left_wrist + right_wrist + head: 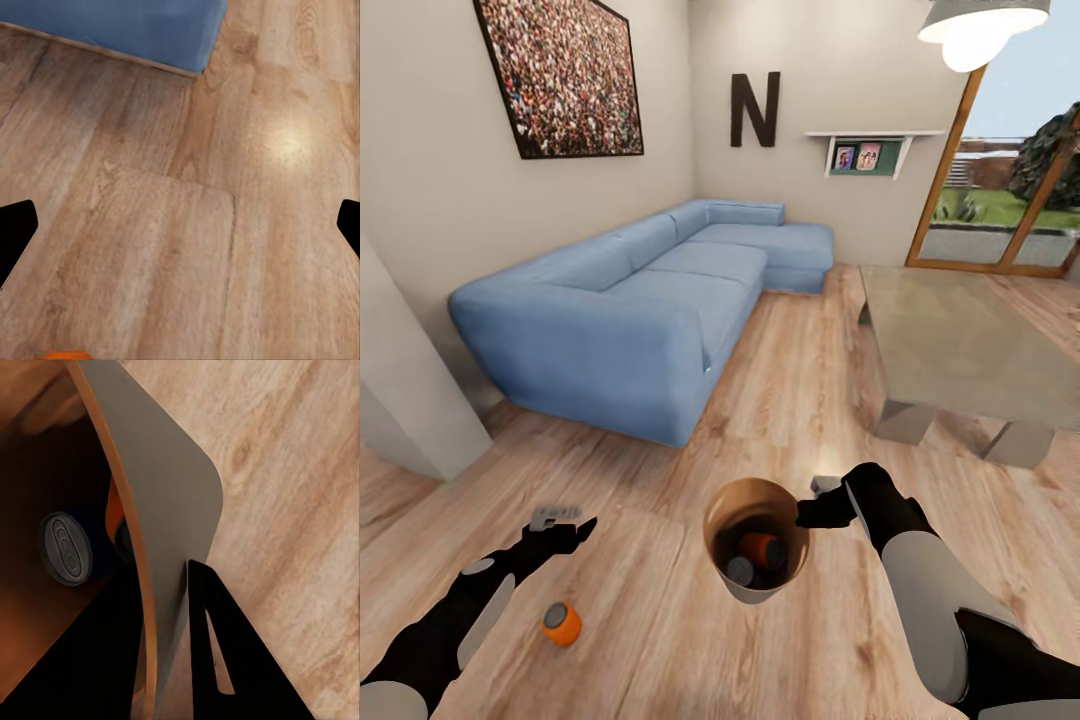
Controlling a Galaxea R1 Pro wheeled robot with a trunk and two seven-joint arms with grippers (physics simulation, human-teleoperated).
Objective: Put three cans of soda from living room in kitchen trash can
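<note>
Going left to right in the head view: our left gripper (565, 530) hangs over the wood floor (660, 620) with its fingers spread wide and nothing between them; the left wrist view agrees, showing a black fingertip at each side edge and bare planks between. Just below and slightly inboard of that hand lies the third can of soda (562, 624), orange body, grey top facing up toward the camera, so we read it as standing upright or nearly so on the floor, though the tilt is hard to call. A sliver of orange at the edge of the left wrist view (61, 354) is probably that same can. So the can lies back toward the robot from the left fingertips, close to the left forearm and well apart from the right arm; we judge the left arm is the one to take it, pulling back and coming down over its vertical axis. Further right, the tash can (732, 500) is held off the floor by our right gripper (810, 513), which is pinched on its rim, one finger inside and one outside the wall in the right wrist view. Inside it we see two cans: an orange one (762, 549) and a dark one with a grey top (66, 549).
</note>
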